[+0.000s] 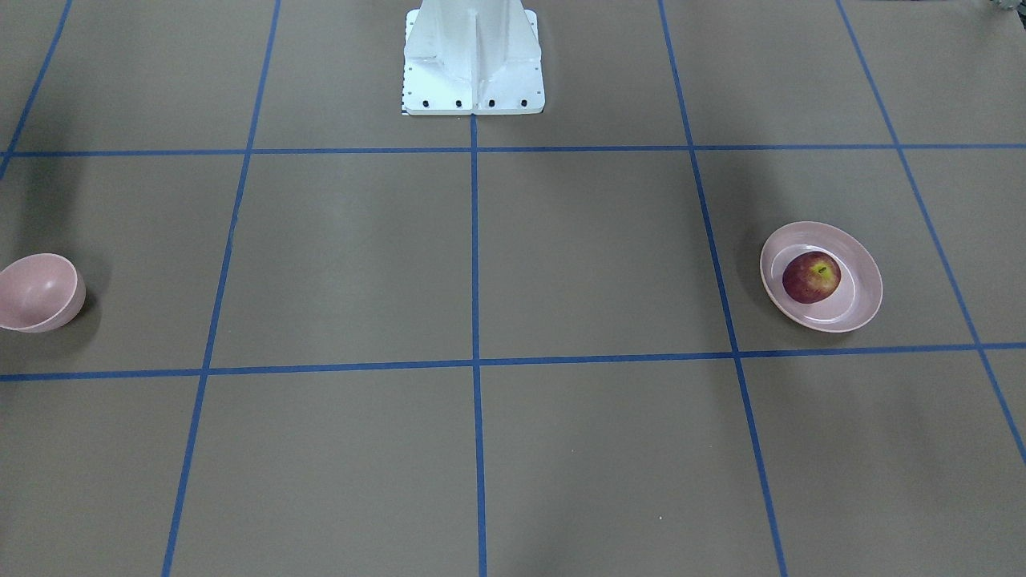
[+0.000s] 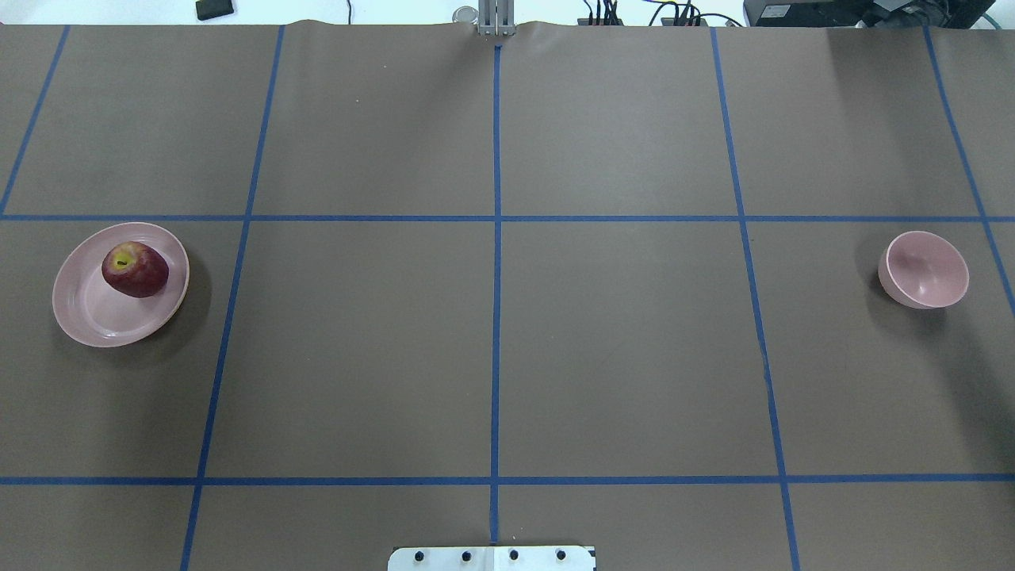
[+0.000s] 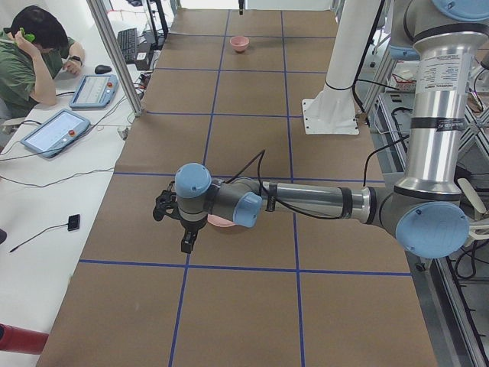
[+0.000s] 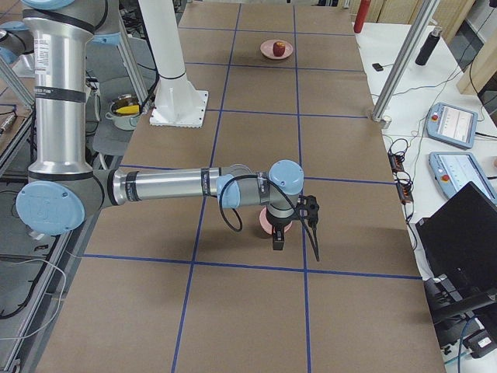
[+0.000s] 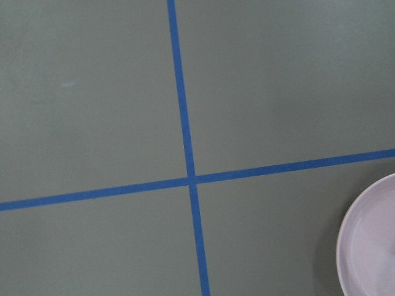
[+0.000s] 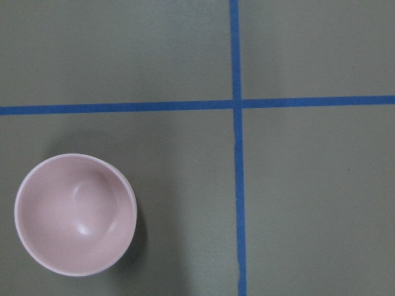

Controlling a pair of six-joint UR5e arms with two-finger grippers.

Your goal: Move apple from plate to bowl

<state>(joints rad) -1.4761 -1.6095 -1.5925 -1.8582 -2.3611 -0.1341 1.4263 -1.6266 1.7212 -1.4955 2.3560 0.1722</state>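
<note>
The dark-red apple (image 2: pixel 135 269) lies on the wide pink plate (image 2: pixel 95 317) at the table's left side; both also show in the front view, the apple (image 1: pixel 811 277) on the plate (image 1: pixel 862 300). The small deep pink bowl (image 2: pixel 924 270) stands empty at the far right and fills the lower left of the right wrist view (image 6: pixel 75 213). My left gripper (image 3: pixel 187 243) hangs above the table beside the plate; I cannot tell whether it is open. My right gripper (image 4: pixel 279 242) hangs beside the bowl (image 4: pixel 266 221); I cannot tell its state either. The plate's rim (image 5: pixel 370 240) shows in the left wrist view.
The brown table is marked with a blue tape grid (image 2: pixel 496 218). The robot's white base (image 1: pixel 473 60) stands at the table's near middle edge. An operator (image 3: pixel 30 57) sits at a side desk with tablets (image 3: pixel 57 130). A post stands at the table's far edge.
</note>
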